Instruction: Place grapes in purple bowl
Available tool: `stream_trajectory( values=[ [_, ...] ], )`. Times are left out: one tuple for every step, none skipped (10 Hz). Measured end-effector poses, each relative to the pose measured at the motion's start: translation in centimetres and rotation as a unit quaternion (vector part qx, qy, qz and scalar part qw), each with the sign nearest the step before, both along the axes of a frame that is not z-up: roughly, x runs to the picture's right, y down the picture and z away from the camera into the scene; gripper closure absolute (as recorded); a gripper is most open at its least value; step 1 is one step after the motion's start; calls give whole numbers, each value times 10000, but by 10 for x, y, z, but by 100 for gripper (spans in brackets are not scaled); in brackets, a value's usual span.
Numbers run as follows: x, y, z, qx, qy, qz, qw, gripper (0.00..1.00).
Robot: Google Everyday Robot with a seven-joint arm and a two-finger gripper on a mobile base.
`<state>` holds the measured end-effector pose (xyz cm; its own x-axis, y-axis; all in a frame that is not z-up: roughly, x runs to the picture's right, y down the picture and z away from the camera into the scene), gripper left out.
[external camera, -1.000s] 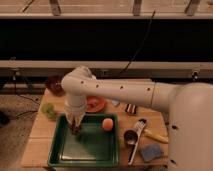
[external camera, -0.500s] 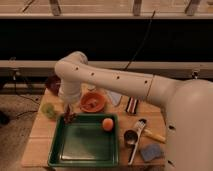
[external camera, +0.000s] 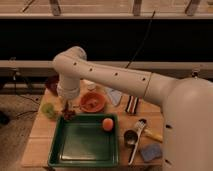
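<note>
My gripper [external camera: 66, 107] hangs from the white arm [external camera: 105, 76] at the table's left side, just past the green tray's far left corner. It is shut on the grapes [external camera: 69, 114], a small dark purple-red bunch dangling under the fingers, well above the table. The purple bowl [external camera: 51, 84] stands behind and to the left of the gripper, near the table's back left corner, partly hidden by the arm.
An orange bowl [external camera: 92, 102] stands right of the gripper. A light green leafy clump [external camera: 49, 110] lies to its left. The green tray [external camera: 80, 145] holds an orange fruit [external camera: 107, 123]. A metal cup [external camera: 130, 137], a brush [external camera: 138, 131] and a blue sponge [external camera: 150, 151] lie at the right.
The gripper has lifted the grapes out of the green tray and carried them left and back, past the tray's far left corner, towards the purple bowl.
</note>
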<state>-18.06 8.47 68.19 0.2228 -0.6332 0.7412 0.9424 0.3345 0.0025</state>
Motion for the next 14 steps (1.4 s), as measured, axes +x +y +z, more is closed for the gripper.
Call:
stream_trajectory(
  values=[
    [0, 0, 0, 0, 1, 1, 10000, 89],
    [1, 0, 0, 0, 4, 3, 10000, 89],
    [1, -1, 1, 7, 11, 12, 10000, 89],
    [2, -5, 2, 34, 21, 55, 10000, 89],
    [6, -15, 8, 68, 42, 108, 9999, 89],
    [6, -24, 14, 98, 48, 131, 9999, 89],
    [6, -39, 24, 130, 48, 167, 9998, 89],
    [6, -58, 39, 170, 57, 208, 9996, 89],
    [6, -81, 56, 212, 71, 240, 9995, 89],
    [4, -98, 70, 248, 88, 260, 9993, 89],
    [3, -109, 80, 269, 102, 275, 9992, 89],
    [0, -127, 97, 308, 114, 317, 9990, 89],
    [-2, -139, 108, 344, 130, 351, 9987, 89],
    [-6, -151, 118, 397, 149, 393, 9983, 89]
  ],
)
